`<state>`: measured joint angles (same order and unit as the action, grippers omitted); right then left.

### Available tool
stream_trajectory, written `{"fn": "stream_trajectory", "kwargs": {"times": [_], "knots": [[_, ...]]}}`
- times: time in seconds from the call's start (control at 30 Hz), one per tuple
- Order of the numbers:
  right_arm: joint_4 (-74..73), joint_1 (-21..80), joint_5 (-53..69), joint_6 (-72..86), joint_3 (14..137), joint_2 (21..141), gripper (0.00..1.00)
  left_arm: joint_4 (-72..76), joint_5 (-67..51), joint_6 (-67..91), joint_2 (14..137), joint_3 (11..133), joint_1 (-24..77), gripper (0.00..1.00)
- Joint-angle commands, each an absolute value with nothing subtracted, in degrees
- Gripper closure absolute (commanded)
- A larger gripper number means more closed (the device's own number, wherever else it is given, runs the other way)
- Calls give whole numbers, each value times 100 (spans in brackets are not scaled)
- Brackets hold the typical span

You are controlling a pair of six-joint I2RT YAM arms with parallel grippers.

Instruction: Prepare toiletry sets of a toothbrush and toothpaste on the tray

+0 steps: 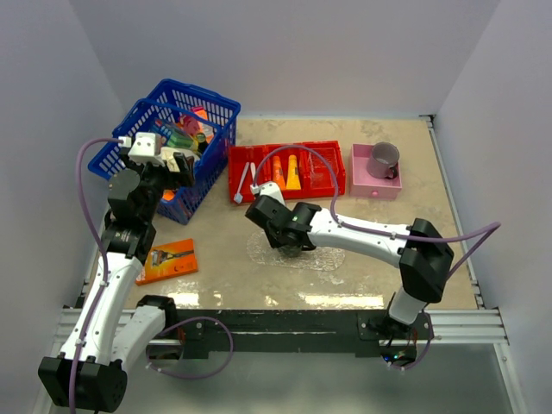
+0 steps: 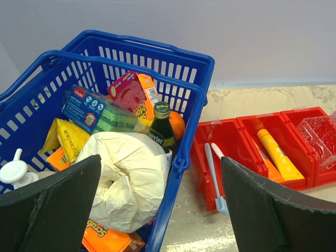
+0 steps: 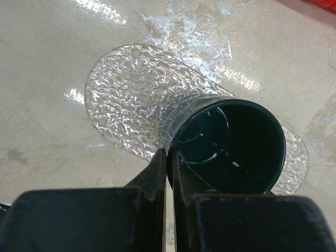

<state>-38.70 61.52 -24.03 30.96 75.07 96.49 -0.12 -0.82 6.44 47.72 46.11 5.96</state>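
left end effector (image 2: 161,160): wide open, nothing between the fingers. We see it hanging over the blue basket (image 2: 157,58).
right end effector (image 3: 168,155): closed tight on the rim of a dark green cup (image 3: 231,142). One finger is outside the wall and the other is over the inside, so to us it looks pinched.
cup: upright on the tray (image 3: 121,89), near the middle of it.
tray: clear bumpy oval, flat on the tabletop (image 1: 224,259) in front of the red bin (image 2: 202,157). We only see the cup on it.
toothbrushes (image 2: 214,176): a white one and a light blue one lying side by side in the bin's left compartment.
tubes (image 2: 278,155): a yellow-orange one and an orange one next to it in the middle compartment. Any print is too small for us to read.
right compartment: some crinkly clear plastic.
basket labels: the green bottle (image 2: 161,131) reads "Perrier". An orange pack at the bottom starts with "Scrub". The sponge packs have print we can't make out.
other basket stuff: a crumpled white bag (image 2: 131,173) on top, in the middle.
razor pack (image 1: 168,259): orange, flat on the tabletop near the left arm. We can't read its text.
pink box (image 1: 362,185): right of the bin, with a grey mug (image 1: 383,159) sitting in it.
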Motion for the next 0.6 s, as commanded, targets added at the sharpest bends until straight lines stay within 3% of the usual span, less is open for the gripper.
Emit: {"fn": "stream_trajectory", "kwargs": {"times": [0.0,0.57], "knots": [[-3744,6223,-2970,3304,7892,9589,100,176,-44,659,4720,4649,580,0],[-3788,6302,-3111,3480,7893,9887,100,158,-26,668,4729,4649,580,0]]}}
